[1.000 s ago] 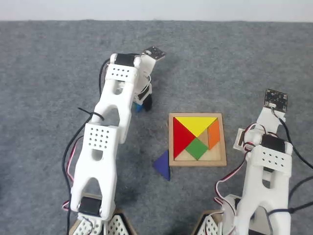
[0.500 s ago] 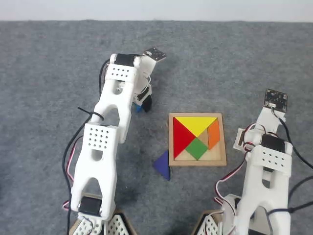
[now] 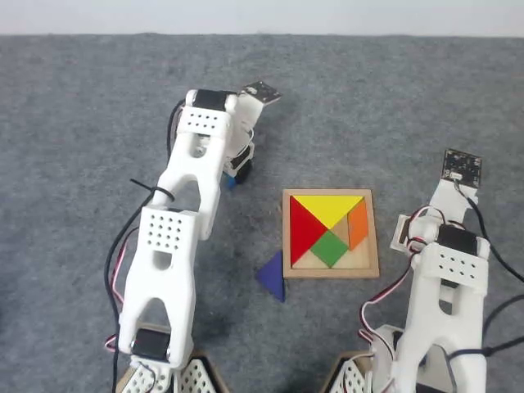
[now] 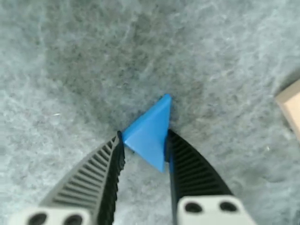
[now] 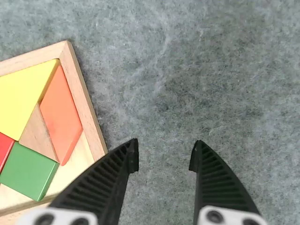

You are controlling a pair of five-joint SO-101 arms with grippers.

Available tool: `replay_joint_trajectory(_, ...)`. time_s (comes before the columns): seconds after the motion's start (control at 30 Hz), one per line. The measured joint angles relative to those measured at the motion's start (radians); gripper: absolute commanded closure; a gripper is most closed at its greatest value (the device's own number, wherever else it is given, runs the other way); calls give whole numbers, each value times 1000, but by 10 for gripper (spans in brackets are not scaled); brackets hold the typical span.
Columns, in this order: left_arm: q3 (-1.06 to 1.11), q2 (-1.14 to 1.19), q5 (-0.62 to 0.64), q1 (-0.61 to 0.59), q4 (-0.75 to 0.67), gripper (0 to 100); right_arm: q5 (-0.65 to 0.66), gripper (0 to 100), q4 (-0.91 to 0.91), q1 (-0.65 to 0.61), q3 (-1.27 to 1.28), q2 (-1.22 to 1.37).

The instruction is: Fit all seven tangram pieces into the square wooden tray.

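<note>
I saw my left gripper [image 4: 143, 138] pinching the blue triangle [image 4: 149, 129] between its fingers, one corner poking out past them, over the grey carpet [image 3: 90, 123] and apart from the wooden tray [image 3: 331, 194]. My right gripper [image 5: 164, 153] hung spread and held nothing, just beside the tray's outer edge; a purple triangle [image 3: 272, 277] lay just beside the tray

Grey carpet [image 3: 74, 123] — pale wall [image 3: 262, 16] behind
</note>
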Motion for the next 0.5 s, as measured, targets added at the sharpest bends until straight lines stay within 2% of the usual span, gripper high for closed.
replay_joint_trajectory(0.13,95,-89,-2,5,0,934,0,812,0,0,0,0)
replay_joint_trajectory(0.37,448,-413,-2,54,0,930,0,812,0,0,0,0)
replay_joint_trajectory(0.5,620,-611,-25,78,-5,848,0,812,0,0,0,0)
